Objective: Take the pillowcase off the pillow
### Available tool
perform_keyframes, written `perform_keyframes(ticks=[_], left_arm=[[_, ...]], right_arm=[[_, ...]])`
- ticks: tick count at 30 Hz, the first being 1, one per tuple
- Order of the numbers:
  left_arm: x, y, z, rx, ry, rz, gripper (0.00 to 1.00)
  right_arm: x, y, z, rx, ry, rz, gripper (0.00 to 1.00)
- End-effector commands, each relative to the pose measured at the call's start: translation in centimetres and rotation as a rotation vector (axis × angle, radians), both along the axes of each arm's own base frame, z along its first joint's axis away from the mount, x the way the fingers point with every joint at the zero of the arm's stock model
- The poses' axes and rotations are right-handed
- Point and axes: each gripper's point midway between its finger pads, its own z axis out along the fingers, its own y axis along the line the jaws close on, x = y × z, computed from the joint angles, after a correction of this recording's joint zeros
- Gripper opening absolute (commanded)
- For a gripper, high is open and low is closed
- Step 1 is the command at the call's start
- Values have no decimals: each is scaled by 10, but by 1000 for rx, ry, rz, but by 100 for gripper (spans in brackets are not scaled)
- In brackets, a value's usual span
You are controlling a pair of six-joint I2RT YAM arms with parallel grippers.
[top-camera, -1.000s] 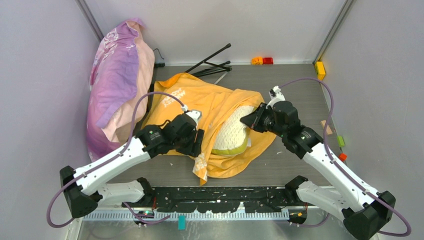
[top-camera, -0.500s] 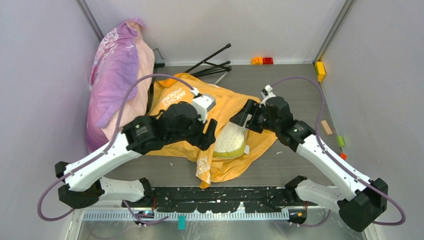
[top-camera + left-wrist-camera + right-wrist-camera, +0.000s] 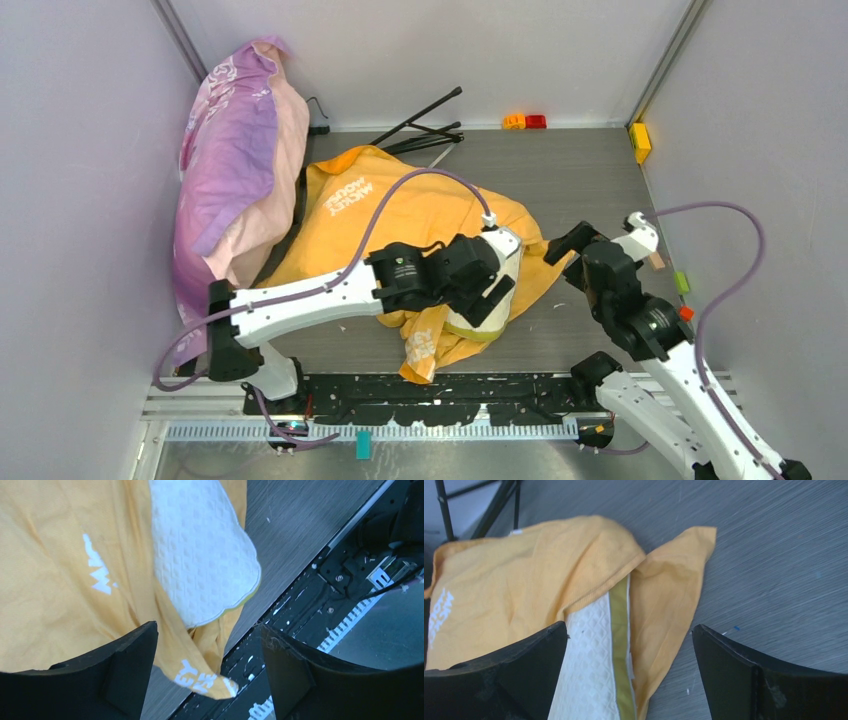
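Against the left wall: floral pillow [image 3: 235, 170] leaning up, just beside the pillowcase [image 3: 400, 215].

Centre of the table [image 3: 590, 180]: case lies crumpled, white lettering up, with most of the pillow [image 3: 200, 555] inside. The case mouth is open at the near right. The pillow's quilted corner and olive band poke out toward the front rail [image 3: 400, 390], and a loose end of the case lies close to the rail.

Left gripper [image 3: 206, 630] hangs over that corner, jaws spread wide, holding nothing.

Right of the case: right gripper [image 3: 629, 627] is raised over the case's right-hand edge, jaws wide apart, empty.

Farther right: grey table with a few small blocks near the wall. Blocks [image 3: 525, 121] and tripod legs [image 3: 420, 125] lie along the back edge.
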Motion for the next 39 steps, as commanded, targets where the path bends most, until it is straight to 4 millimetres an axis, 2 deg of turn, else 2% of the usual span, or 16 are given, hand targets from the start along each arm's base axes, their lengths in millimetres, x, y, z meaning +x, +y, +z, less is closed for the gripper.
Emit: perform_keyframes(ticks=[1, 3, 6, 9, 14, 18, 20, 21, 22, 23, 25, 28, 29, 34, 39], left_arm=[[3, -40, 9, -46, -65, -17, 78], [3, -51, -2, -14, -67, -21, 79], [5, -65, -24, 38, -56, -12, 92], [12, -74, -54, 117, -53, 9, 95], [30, -80, -96, 220, -94, 102, 96], [45, -68, -119, 318, -159, 193, 97], [45, -58, -127, 360, -164, 221, 95], [44, -54, -129, 364, -162, 227, 91], [42, -51, -131, 360, -159, 226, 82], [40, -48, -131, 344, -156, 225, 70], [38, -41, -123, 291, -159, 222, 39], [36, -27, -104, 215, -179, 211, 6], [36, -21, -90, 185, -191, 211, 0], [36, 19, -39, 146, -211, 225, 0], [29, 68, 18, 103, -225, 229, 0]], right_arm=[[-13, -53, 28, -114, -104, -197, 100], [-21, -67, 40, -150, -123, -234, 99], [-35, -85, 63, -181, -151, -289, 98], [-47, -100, 80, -199, -198, -334, 98], [-64, -111, 90, -126, -292, -360, 98], [-73, -110, 93, -71, -373, -327, 98], [-72, -101, 90, -65, -383, -262, 98], [-70, -95, 89, -65, -380, -222, 97], [-68, -86, 87, -60, -374, -172, 97], [-65, -76, 84, -51, -359, -124, 97], [-58, -61, 77, -23, -315, -73, 97], [-47, -41, 62, -2, -244, -13, 97], [-43, -34, 56, 5, -225, 7, 97], [-28, 9, 35, 57, -168, 178, 97], [-22, 58, 34, 119, -178, 415, 97]])
